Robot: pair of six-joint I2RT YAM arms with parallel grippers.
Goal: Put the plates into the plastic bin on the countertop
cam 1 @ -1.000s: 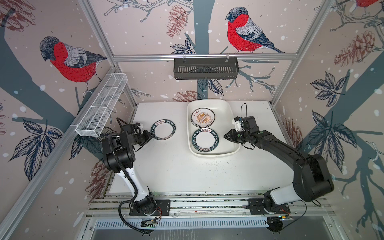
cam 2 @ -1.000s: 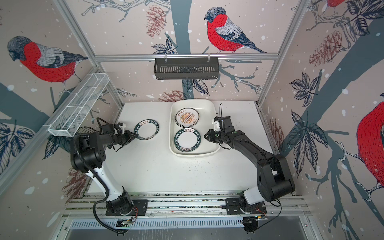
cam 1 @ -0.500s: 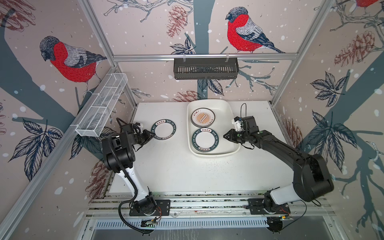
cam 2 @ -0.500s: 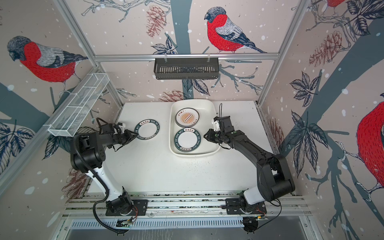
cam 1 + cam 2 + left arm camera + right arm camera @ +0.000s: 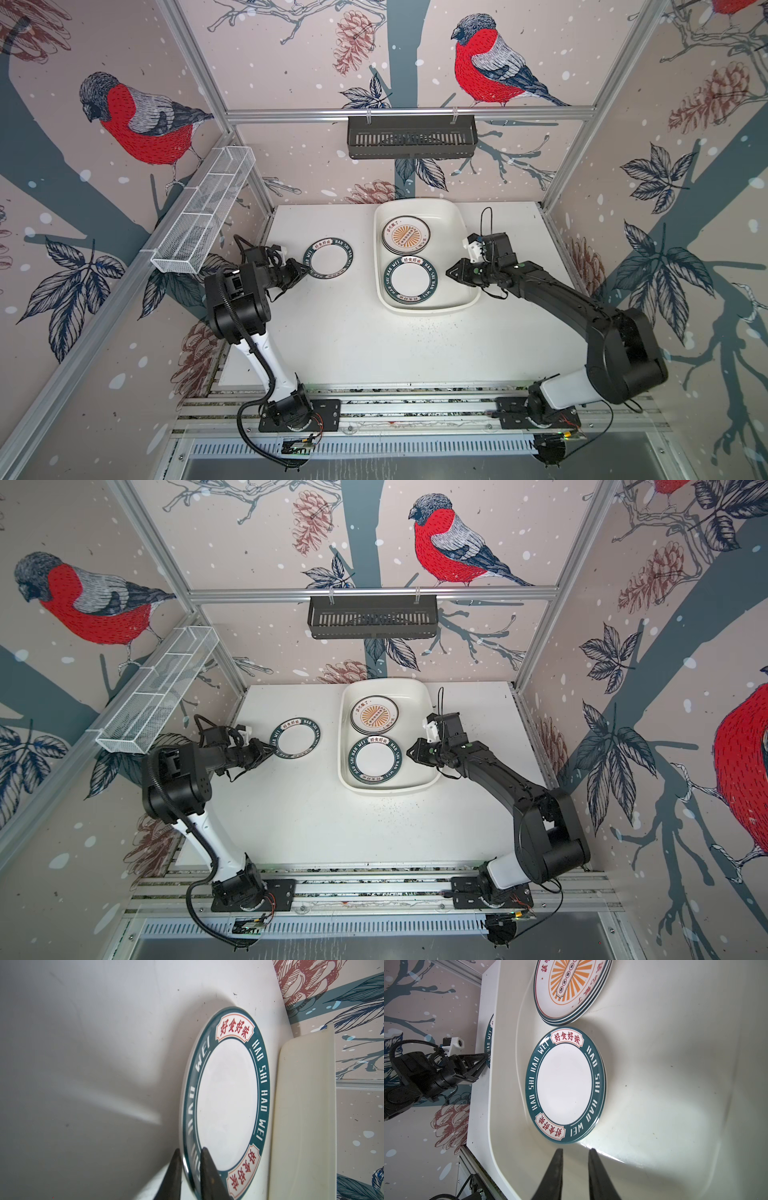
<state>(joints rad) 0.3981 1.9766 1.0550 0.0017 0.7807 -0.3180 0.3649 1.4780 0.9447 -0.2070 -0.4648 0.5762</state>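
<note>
1. Little visibly moves between a second ago and now: your left gripper and the loose lettered plate have shifted very slightly toward the bin, and the other plates sit where they were.
2. Your left gripper (image 5: 300, 269) is clamped on the near rim of the loose lettered plate (image 5: 330, 258). In the left wrist view one finger (image 5: 175, 1167) sits outside the rim and the other lies on the dark band.
3. That plate lies on the countertop (image 5: 353, 332) and reaches straight out from the left fingertips. You can't tell whether the gripped edge is off the surface.
4. From that gripper, the plastic bin (image 5: 451, 232) sits just past the plate's far edge, near it but apart.
5. Your right gripper (image 5: 451, 272) hangs over the bin with its fingers a little apart and nothing between them.
6. Just ahead of the right fingertips is the lettered plate in the bin (image 5: 564, 1084), flat on the bin floor. A second rim shows under it.
7. Beyond that plate from the right gripper is the sunburst stack (image 5: 571, 987), also in the bin. It sits right next to the lettered one, and several rims show.
</note>
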